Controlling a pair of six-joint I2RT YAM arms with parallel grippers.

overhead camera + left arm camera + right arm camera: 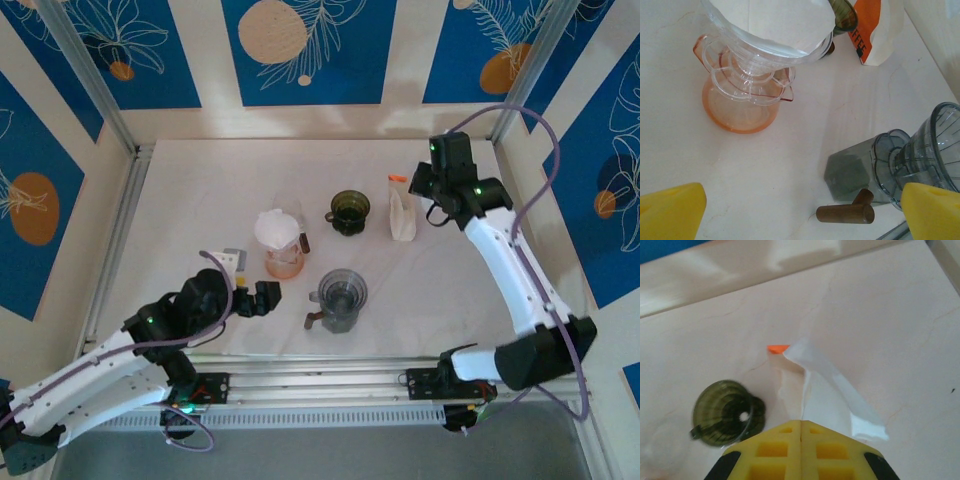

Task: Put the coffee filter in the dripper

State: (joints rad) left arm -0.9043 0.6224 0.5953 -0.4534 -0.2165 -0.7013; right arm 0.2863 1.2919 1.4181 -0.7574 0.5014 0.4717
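Toward the near edge of the tabletop [200, 200], with the left jaws spread wide, empty and hovering close to the pink carafe [740, 112], look for an even seat of the white coffee filter [770, 20] inside the clear dripper [765, 52] on top, then smooth down any lifted edge without tipping the stack. Farther back, by the coffee bag [402, 212], leave the right jaws pressed together, well apart from the filter.

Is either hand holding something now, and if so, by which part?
Left hand is open and holds nothing. Right hand is shut just at the near edge of the white bag; whether it pinches that edge cannot be told.
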